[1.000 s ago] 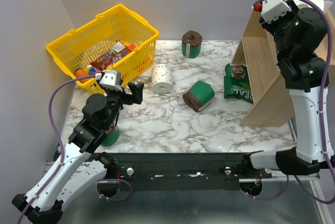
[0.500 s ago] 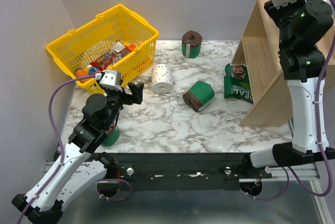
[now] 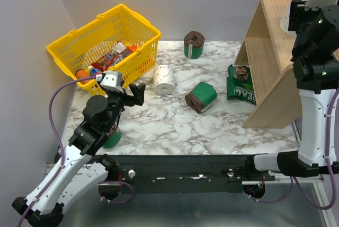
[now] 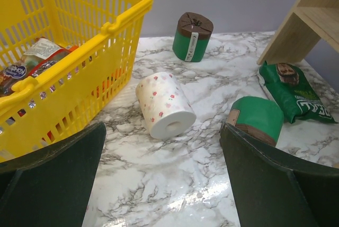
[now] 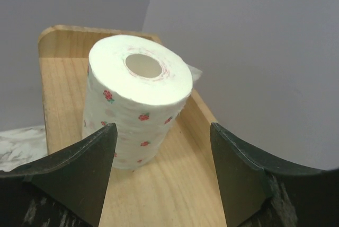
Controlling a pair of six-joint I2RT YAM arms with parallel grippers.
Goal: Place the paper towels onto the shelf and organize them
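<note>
A: What closes the scene in?
B: Three plain walls of pale grey-violet, a back wall, a left wall and a right wall, meeting in corners.
A: And underneath?
B: A counter patterned as white marble with grey veins. Below its near edge lies a dull grey metal surface.
A: The light?
B: Soft and even, with one bright sheen on the counter.

White red-dotted rolls: two – lying white roll, upright white roll. Green rolls, brown ends: two – upright green roll, lying green roll. Green object, mostly hidden, kind unclear: one. Green snack bag: one. Yellow basket: one; packets inside, count unclear. Wooden shelf: one. Robot arms: two – left arm, right arm.
</note>
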